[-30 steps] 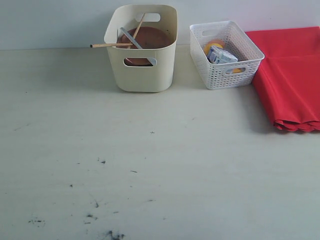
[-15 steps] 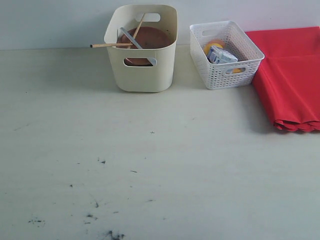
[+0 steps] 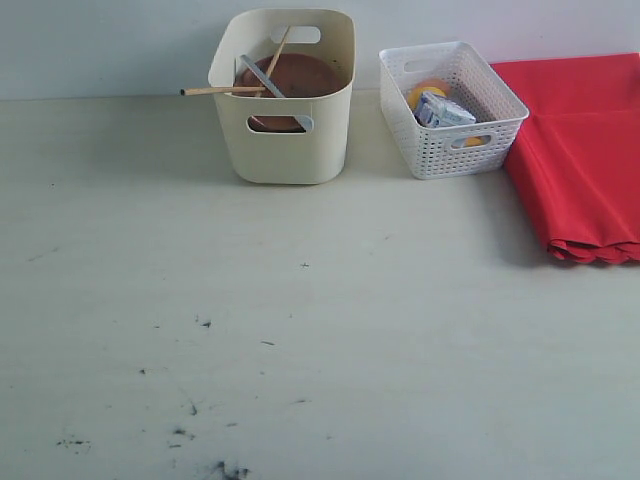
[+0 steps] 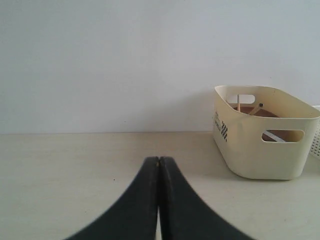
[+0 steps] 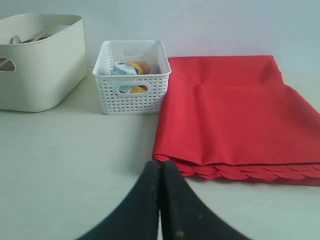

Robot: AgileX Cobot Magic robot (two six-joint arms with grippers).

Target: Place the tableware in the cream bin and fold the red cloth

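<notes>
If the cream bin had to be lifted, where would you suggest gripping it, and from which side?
I would pinch the cream bin at the front rim, above its oval handle cut-out, coming straight down. The walls are smooth and rounded, and a chopstick overhangs the left rim.

The cream bin point(image 3: 285, 155) holds a brown plate point(image 3: 300, 75) and chopsticks point(image 3: 220, 91).

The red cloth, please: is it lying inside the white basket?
No, the red cloth lies folded on the table beside the white basket.
</notes>
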